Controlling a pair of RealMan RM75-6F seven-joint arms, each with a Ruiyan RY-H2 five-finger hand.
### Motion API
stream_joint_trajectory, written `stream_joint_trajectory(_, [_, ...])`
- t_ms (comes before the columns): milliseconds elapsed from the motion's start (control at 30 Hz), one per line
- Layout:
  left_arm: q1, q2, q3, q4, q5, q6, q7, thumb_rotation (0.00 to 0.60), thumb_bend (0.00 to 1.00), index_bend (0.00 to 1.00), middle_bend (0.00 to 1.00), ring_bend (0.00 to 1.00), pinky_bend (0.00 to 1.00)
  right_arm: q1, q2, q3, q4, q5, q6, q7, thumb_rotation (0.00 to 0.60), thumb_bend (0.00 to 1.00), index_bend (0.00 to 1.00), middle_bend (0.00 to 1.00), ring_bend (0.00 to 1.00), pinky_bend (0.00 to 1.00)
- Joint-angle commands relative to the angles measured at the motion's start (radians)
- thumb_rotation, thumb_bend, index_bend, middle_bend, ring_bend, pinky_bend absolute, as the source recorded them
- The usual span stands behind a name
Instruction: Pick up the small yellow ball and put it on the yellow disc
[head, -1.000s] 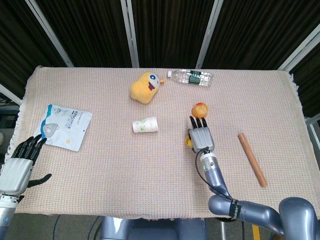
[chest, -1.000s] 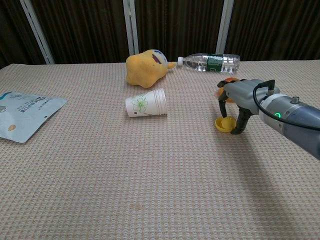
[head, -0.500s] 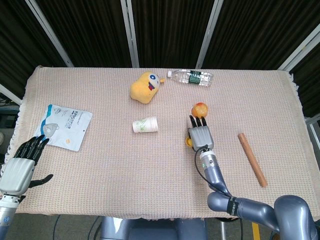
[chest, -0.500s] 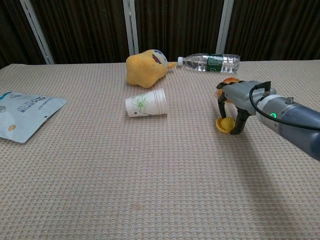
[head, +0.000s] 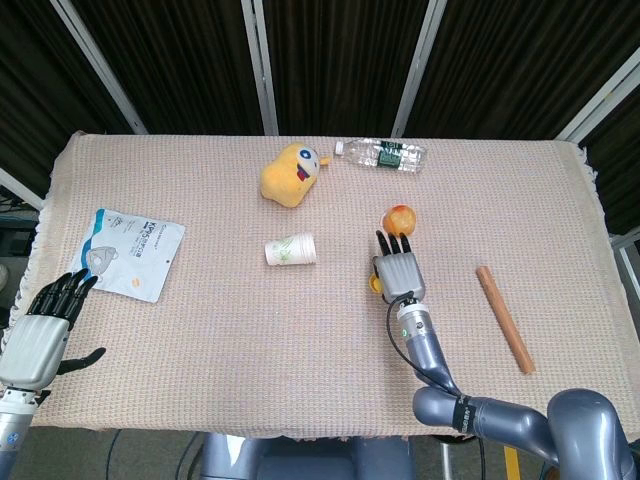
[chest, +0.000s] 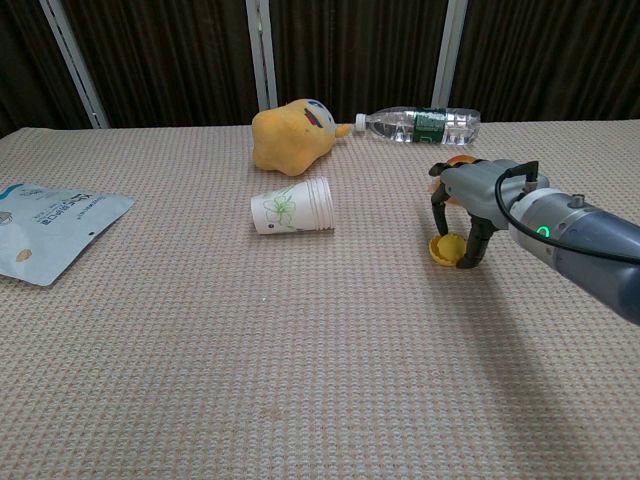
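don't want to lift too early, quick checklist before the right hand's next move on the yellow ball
1. Right hand over the small yellow ball: ok, its fingers hang down around it.
2. Ball firmly pinched: cannot tell, contact is hidden in both views.
3. Yellow disc located: cannot tell, the ball seems to sit in a shallow yellow piece, nothing else disc-like shows.
4. Orange fruit clear of the hand: not ok, it lies right at the fingertips.
5. Paper cup out of the way: ok, on its side well apart.
6. Left hand clear: ok, at the table edge, holding nothing.
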Motion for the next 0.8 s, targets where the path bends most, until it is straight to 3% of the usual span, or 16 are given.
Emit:
stream_joint_trajectory(33, [0.0, 0.0, 0.0, -0.001, -0.001, 0.0, 0.0, 0.6, 0.01, 0.0, 0.0, 0.0, 0.12, 0.002, -0.003, -0.001, 0.0, 0.0, 0.001, -0.001, 0.6, 0.13, 0.57, 0.0, 0.0, 0.0])
stream_joint_trajectory(800, [-0.004, 0.003, 0.002, -0.005, -0.001, -0.006, -0.008, 0.6, 0.01, 0.0, 0.0, 0.0, 0.12, 0.033, -0.043, 0.011, 0.062, 0.008, -0.017, 0.01, 0.6, 0.13, 0.56, 0.0, 0.0, 0.0])
